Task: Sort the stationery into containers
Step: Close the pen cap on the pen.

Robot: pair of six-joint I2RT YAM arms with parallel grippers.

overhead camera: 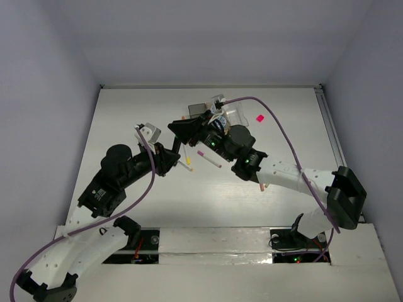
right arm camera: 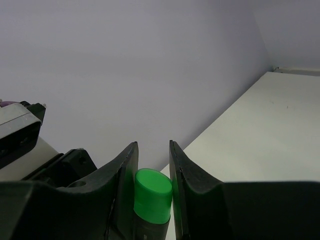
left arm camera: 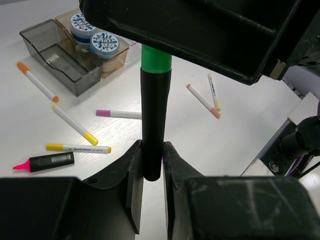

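Left claw [left arm camera: 152,150] and right claw [right arm camera: 152,150] pinch one marker [left arm camera: 152,105] (cap [right arm camera: 153,192] half-hidden)

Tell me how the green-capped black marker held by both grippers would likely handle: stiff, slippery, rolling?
Probably stiff: the marker runs straight between the left gripper and right gripper without bending. Its smooth round barrel may slip in a pinch and would likely roll if laid down. The green cap might pull off if tugged.

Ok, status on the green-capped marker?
Left gripper shut on marker, black end. Right gripper shut on its green cap. Held above table, nothing blocking.
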